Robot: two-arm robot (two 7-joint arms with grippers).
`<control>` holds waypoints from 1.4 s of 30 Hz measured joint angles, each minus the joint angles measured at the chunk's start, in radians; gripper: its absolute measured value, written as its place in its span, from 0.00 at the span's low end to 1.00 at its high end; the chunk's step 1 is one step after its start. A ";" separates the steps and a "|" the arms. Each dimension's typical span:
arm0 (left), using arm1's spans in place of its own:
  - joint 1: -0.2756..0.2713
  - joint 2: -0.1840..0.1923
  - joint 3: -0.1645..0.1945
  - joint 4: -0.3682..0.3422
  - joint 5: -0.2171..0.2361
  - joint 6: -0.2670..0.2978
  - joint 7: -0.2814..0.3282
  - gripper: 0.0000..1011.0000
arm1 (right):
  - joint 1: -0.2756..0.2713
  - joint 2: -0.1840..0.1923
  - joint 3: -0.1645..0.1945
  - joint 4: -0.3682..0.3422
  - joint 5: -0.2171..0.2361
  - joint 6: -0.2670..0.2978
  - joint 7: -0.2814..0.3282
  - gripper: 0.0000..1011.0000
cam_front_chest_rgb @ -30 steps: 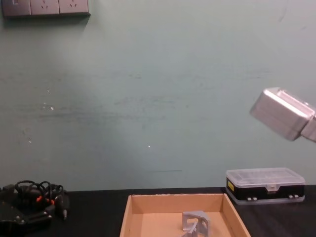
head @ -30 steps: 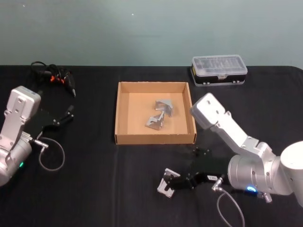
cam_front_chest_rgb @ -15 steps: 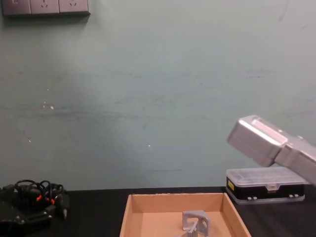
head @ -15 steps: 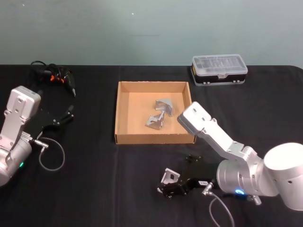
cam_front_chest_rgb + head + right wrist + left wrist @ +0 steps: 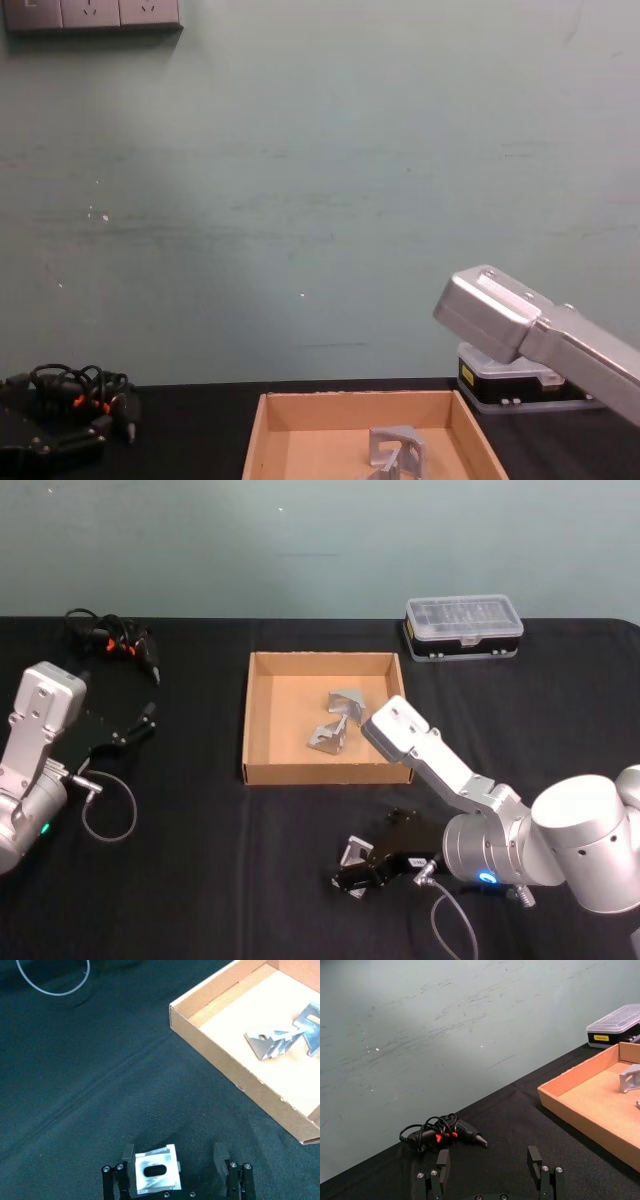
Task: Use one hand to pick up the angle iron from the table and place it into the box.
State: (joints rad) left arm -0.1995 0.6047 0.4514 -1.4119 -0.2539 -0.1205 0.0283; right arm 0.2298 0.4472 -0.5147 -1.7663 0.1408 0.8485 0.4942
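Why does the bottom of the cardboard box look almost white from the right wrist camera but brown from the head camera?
Right wrist view: strong light washes the floor of the shallow tan cardboard box nearly white and shines off the silver angle iron inside the open right gripper. Head view: the same floor looks plain tan. The left gripper sits parked at the left.

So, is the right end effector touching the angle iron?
Cannot tell. Right wrist view: angle iron sits between fingers of the right end effector, close against one, clear of the other.
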 joint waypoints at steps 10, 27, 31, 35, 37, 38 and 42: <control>0.000 0.000 0.000 0.000 0.000 0.000 0.000 1.00 | -0.004 -0.007 0.007 0.006 -0.001 0.005 -0.005 0.99; 0.000 0.000 0.000 0.000 0.000 0.000 0.000 1.00 | -0.003 -0.004 0.005 0.003 -0.001 0.004 -0.004 0.72; 0.000 0.000 0.000 0.000 0.000 0.000 0.000 1.00 | -0.003 -0.004 0.004 0.002 -0.001 0.004 -0.004 0.60; 0.000 0.000 0.000 0.000 0.000 0.000 0.000 1.00 | -0.003 -0.004 0.004 0.002 -0.001 0.003 -0.004 0.48; 0.000 0.000 0.000 0.000 0.000 0.000 0.000 1.00 | -0.003 -0.004 0.004 0.002 -0.001 0.003 -0.004 0.42; 0.000 0.000 0.000 0.000 0.000 0.000 0.000 1.00 | -0.003 -0.004 0.004 0.002 -0.001 0.003 -0.004 0.38; 0.000 0.000 0.000 0.000 0.000 0.000 0.000 1.00 | -0.003 -0.003 0.004 0.002 -0.001 0.003 -0.003 0.26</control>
State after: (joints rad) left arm -0.1996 0.6047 0.4514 -1.4120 -0.2539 -0.1205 0.0283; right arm 0.2268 0.4438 -0.5104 -1.7644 0.1399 0.8514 0.4909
